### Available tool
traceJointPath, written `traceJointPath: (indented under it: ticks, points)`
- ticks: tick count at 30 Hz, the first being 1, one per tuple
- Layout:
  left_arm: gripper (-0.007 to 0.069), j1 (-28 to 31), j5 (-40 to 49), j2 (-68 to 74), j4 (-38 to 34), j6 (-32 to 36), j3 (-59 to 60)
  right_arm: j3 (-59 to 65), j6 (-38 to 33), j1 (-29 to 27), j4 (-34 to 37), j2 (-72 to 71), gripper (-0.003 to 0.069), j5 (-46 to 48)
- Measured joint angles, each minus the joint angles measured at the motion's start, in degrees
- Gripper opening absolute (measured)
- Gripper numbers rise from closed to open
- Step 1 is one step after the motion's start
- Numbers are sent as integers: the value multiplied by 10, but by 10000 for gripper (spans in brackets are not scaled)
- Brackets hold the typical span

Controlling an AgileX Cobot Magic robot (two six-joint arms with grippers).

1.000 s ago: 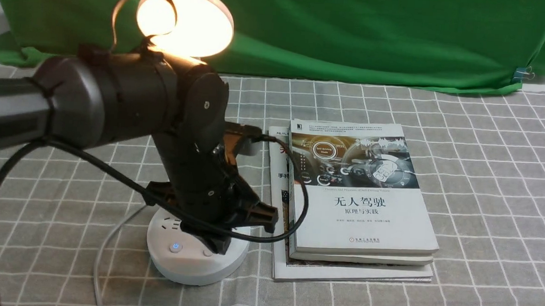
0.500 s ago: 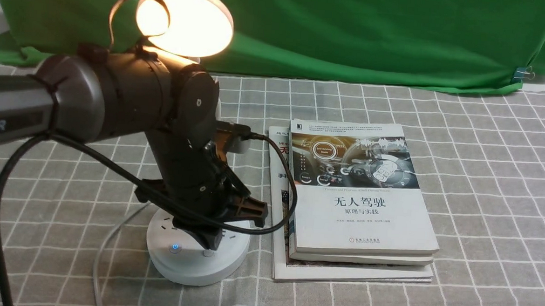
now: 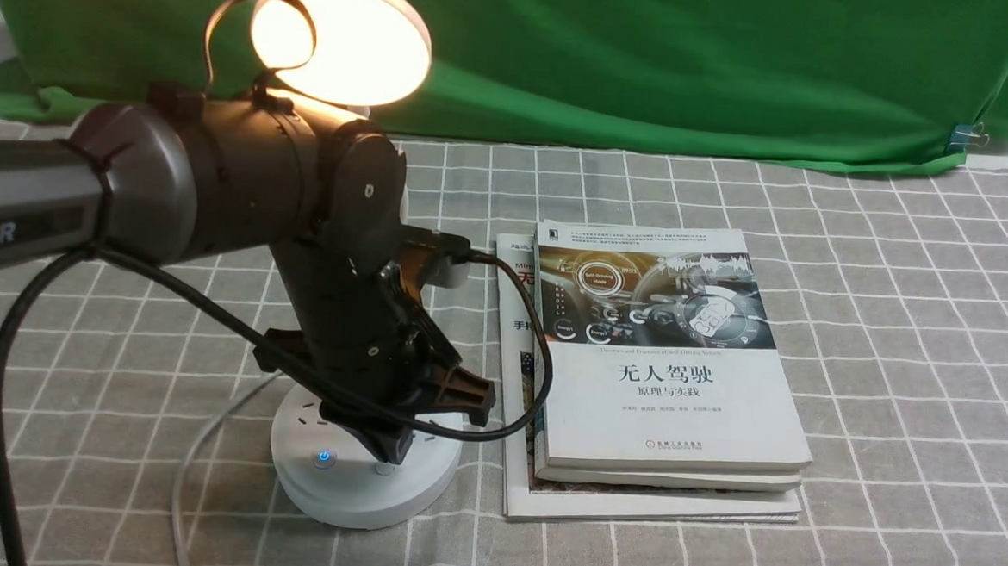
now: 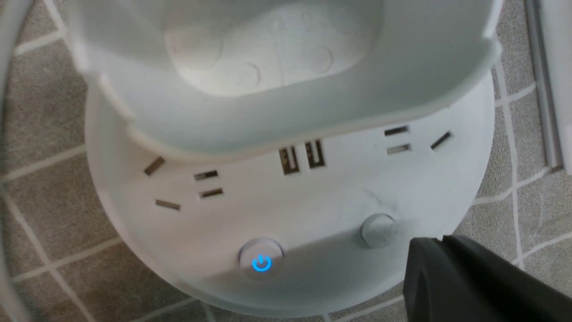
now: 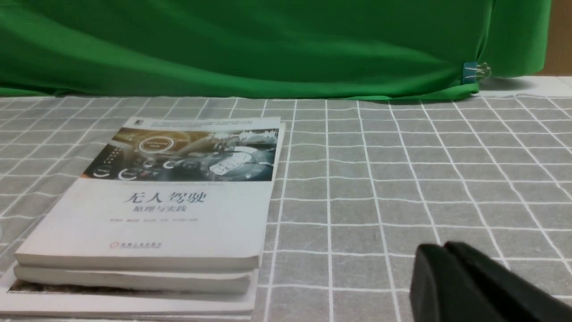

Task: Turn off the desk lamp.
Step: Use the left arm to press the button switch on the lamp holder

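The white desk lamp stands at the left; its disc head (image 3: 349, 38) glows warm yellow. On its round base (image 3: 346, 490) a blue-lit power button (image 3: 324, 458) sits beside a plain round button (image 3: 385, 467). My left gripper (image 3: 392, 450) is shut and empty, its tip just above the plain button. In the left wrist view the base (image 4: 313, 210) fills the frame, with the lit button (image 4: 261, 263), the plain button (image 4: 377, 229), the cup holder (image 4: 277, 67), and the shut gripper tip (image 4: 440, 241) close beside the plain button. My right gripper (image 5: 442, 248) is shut and empty above the cloth.
A stack of books (image 3: 663, 369) lies right of the lamp base, also in the right wrist view (image 5: 170, 201). The lamp's white cord (image 3: 192, 465) trails forward on the grey checked tablecloth (image 3: 898, 338). A green backdrop (image 3: 654, 58) hangs behind.
My left gripper has barely moved over the base, staying just above the plain button. The lamp stays lit.
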Motion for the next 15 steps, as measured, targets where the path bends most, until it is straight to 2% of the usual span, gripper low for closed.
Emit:
traceJointPath:
  ticks: [15]
  points:
    - [1,0,-36,32,1,5,19,0,0,0,0,0,34,0]
